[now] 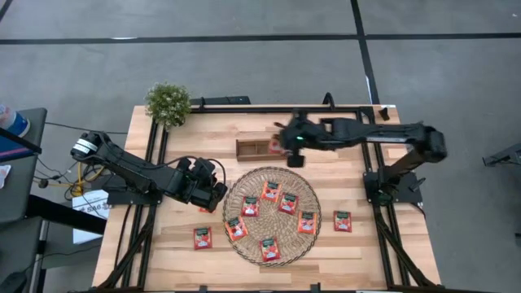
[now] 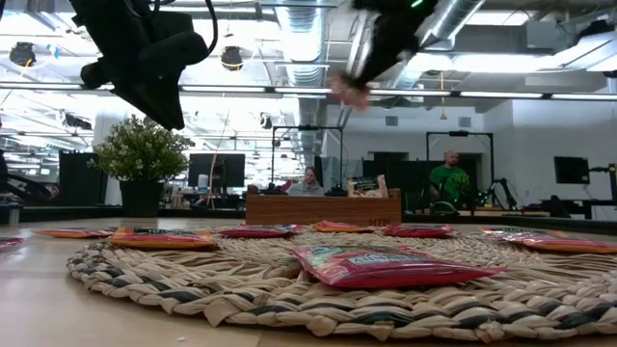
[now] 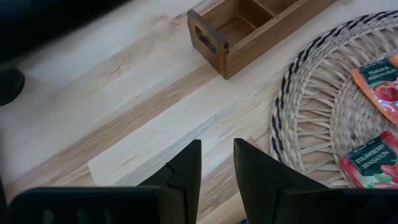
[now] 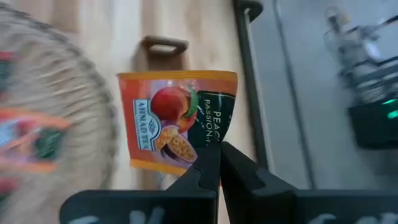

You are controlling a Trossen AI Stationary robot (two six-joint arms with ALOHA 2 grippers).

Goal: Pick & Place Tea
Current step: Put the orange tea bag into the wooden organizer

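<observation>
The right gripper (image 4: 217, 163) was pinched shut on the corner of an orange sachet (image 4: 177, 118), which stuck out ahead of the fingertips, printed face toward the wrist camera. In the high view that gripper (image 1: 281, 145) hung over the tray (image 1: 254, 148), with the sachet showing only as a pinkish blur at its tip, so which compartment lay under it could not be told.

The left gripper (image 3: 216, 163) hovered with a narrow gap between its fingers, nothing between them. Bare table (image 3: 143, 81) lay ahead of the jaws, the mat (image 3: 311, 106) just to one side.

Other sachets (image 1: 287, 203) lay flat on the mat. One sachet (image 1: 202, 238) lay on the table near the left gripper (image 1: 213, 193), another (image 1: 343, 220) lay past the mat's far side.
</observation>
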